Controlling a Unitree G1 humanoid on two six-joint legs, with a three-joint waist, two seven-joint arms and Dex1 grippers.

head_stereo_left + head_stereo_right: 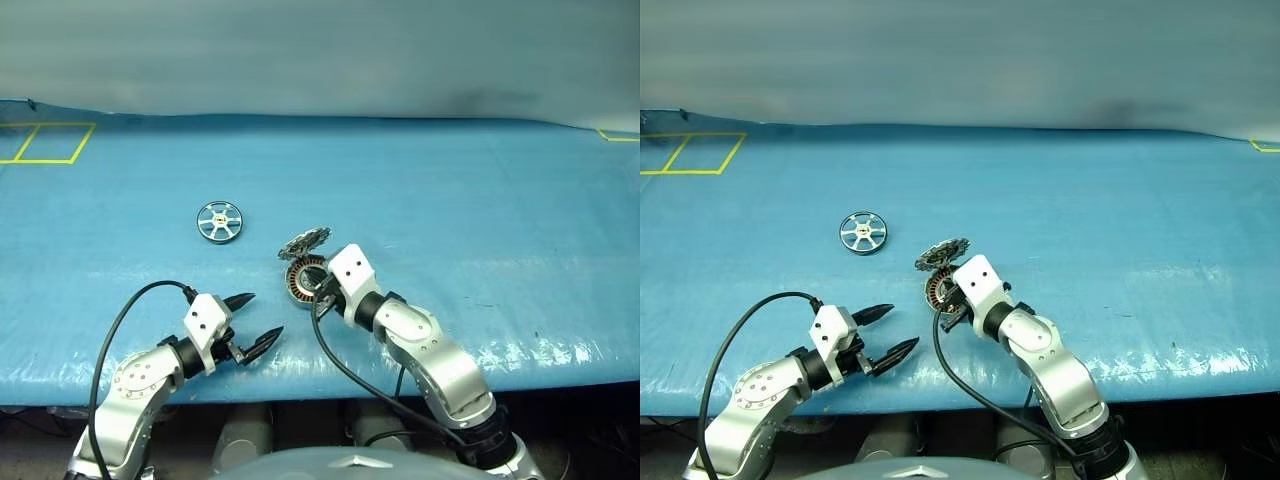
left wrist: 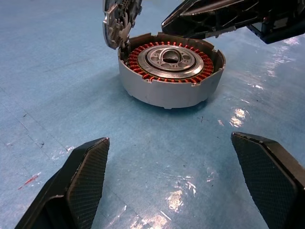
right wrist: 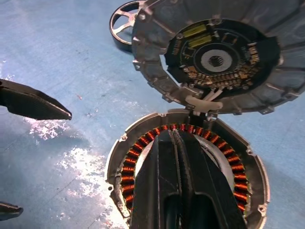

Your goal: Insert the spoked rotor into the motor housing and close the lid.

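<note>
Housing (image 1: 306, 281) open, lid (image 1: 304, 242) upright; rotor (image 1: 219, 221) apart.

I count one spoked rotor (image 1: 219, 221) on the blue table cover (image 1: 480, 210), and I see six spokes on it. There is one motor housing (image 2: 169, 76), with one toothed lid (image 3: 219, 52) joined to its rim. I have two grippers, the left gripper (image 1: 249, 322) and the right gripper (image 3: 178, 157), each with two black fingers. Yellow tape makes two squares (image 1: 45, 142), perhaps more beyond the edge.
</note>
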